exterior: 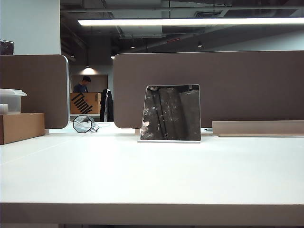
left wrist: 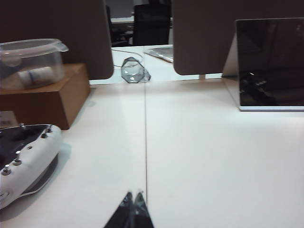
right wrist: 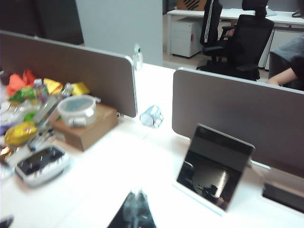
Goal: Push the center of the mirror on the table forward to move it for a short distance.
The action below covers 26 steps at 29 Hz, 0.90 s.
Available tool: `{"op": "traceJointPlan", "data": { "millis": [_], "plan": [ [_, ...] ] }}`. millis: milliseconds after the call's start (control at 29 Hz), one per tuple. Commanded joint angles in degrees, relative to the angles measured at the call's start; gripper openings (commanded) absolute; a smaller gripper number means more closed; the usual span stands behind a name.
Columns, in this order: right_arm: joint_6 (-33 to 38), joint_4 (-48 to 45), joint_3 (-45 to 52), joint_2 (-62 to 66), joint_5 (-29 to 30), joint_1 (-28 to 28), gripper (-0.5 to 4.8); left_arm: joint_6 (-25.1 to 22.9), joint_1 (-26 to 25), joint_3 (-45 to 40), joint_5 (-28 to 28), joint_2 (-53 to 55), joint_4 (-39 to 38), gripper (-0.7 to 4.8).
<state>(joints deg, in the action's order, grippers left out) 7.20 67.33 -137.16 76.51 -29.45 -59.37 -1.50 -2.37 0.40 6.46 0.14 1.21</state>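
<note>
The mirror point(exterior: 171, 113) stands near the back of the white table point(exterior: 152, 175), leaning back on a thin white base plate, its dark face toward the front. It also shows in the left wrist view as the mirror point(left wrist: 270, 61) and in the right wrist view as the mirror point(right wrist: 214, 166). My left gripper point(left wrist: 133, 194) is shut, low over the table, well short of the mirror and off to one side. My right gripper point(right wrist: 136, 194) is shut too, higher up, with bare table between it and the mirror. Neither gripper appears in the exterior view.
A small octagonal glass object point(exterior: 83, 124) sits at the gap between two brown partition panels point(exterior: 209, 88). A cardboard box point(exterior: 21, 127) with a clear plastic container point(exterior: 10, 100) stands at the left. A white handheld device point(left wrist: 26, 159) lies near my left gripper. Snack packets point(right wrist: 21, 102) clutter the far left.
</note>
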Motion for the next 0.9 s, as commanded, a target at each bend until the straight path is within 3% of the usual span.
{"op": "traceJointPlan", "data": {
  "millis": [35, 207, 380, 518, 690, 897],
  "plan": [
    [3.5, 7.17, -0.02, -3.23, -9.57, -8.94, -0.05, -0.02, -0.11, -0.02, 0.24, 0.02, 0.57, -0.05],
    [10.1, 11.96, 4.11, -9.38, -21.07, -25.66, -0.05, -0.02, -0.07, -0.02, 0.24, 0.02, 0.52, -0.05],
    [14.51, 11.61, 17.44, -16.59, -34.75, -36.5, -0.05, -0.02, -0.09, -0.02, 0.24, 0.02, 0.55, -0.05],
    [18.99, 11.17, 28.24, -21.64, -42.8, -39.1, -0.05, -0.02, -0.09, -0.02, 0.22, 0.02, 0.52, -0.05],
    [20.04, 11.19, 36.52, -25.14, -42.42, -39.3, -0.04, -0.02, -0.09, -0.02, 0.24, 0.02, 0.57, -0.05],
    [20.04, 11.93, 39.45, -25.81, -42.42, -39.28, -0.04, -0.02, -0.09, -0.02, 0.24, 0.02, 0.55, -0.05]
  ]
}}
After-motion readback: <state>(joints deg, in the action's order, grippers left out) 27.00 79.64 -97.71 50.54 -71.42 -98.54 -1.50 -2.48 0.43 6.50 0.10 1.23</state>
